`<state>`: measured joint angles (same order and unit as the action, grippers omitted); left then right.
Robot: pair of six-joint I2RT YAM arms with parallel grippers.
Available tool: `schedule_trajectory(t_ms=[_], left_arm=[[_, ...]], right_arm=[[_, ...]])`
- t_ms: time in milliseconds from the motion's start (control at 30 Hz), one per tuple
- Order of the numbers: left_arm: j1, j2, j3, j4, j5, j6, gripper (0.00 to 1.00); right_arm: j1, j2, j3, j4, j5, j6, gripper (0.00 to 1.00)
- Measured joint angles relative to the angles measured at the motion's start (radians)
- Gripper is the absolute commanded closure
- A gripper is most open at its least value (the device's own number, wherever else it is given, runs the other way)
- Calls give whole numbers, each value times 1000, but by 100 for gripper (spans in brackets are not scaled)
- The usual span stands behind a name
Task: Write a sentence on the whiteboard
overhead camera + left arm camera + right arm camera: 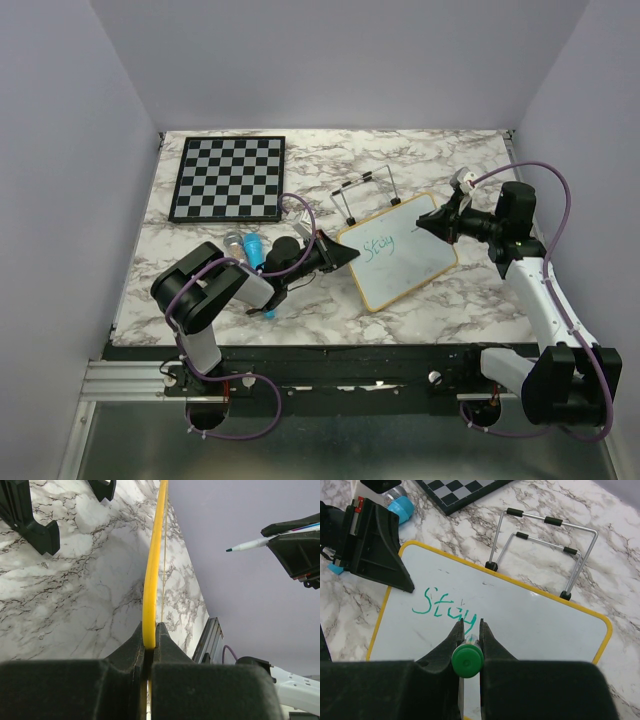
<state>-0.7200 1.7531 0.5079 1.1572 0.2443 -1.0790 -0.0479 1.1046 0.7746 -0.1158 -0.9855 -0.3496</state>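
Above the table [470,160], the whiteboard [415,265] is held right of centre, just in front of a wire stand [554,520]. The left gripper [349,257] pinches its yellow frame edge; the right gripper [421,228] is clamped on a green marker [467,660]. The sentence [447,608] reads only "Stay". Pressing down could twist the marker between the jaws, or slide the thinly held board, skewing the next letters

We see bright, even, diffuse light; shadows on the table [470,160] are soft, and wrist views blur slightly up close.
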Motion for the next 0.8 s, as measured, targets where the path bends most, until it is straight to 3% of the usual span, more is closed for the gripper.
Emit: schedule_trajectory(t_ms=[800], left_arm=[[0,0,0,0,0,-9,100]], right_arm=[[0,0,0,0,-1,-1,99]])
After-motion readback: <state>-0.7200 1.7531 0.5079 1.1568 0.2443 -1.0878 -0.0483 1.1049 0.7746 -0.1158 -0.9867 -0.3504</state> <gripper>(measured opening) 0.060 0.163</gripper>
